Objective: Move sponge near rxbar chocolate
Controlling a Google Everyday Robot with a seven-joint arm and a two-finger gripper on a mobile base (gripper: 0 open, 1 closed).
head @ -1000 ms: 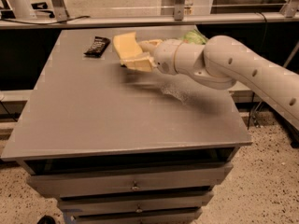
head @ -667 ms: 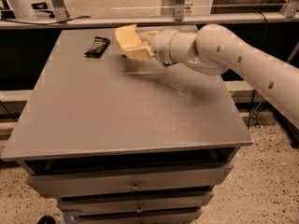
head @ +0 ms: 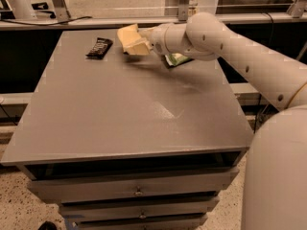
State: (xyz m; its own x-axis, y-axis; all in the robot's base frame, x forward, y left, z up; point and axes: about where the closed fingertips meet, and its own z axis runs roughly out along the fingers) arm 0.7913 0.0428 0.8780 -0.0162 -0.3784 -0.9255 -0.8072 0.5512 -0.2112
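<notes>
The pale yellow sponge is held in my gripper a little above the far part of the grey table. The gripper is shut on the sponge, its cream fingers hard to tell from the foam. The rxbar chocolate, a flat dark wrapper, lies on the table at the far left, just left of the sponge with a small gap between them. My white arm reaches in from the right.
A crinkled green chip bag lies on the table under my wrist, partly hidden by it. The table has drawers below its front edge. A rail and metal posts run behind the table's far edge.
My gripper has carried the sponge to the left and farther back, closer to the rxbar chocolate. The green bag now shows from under the arm.
</notes>
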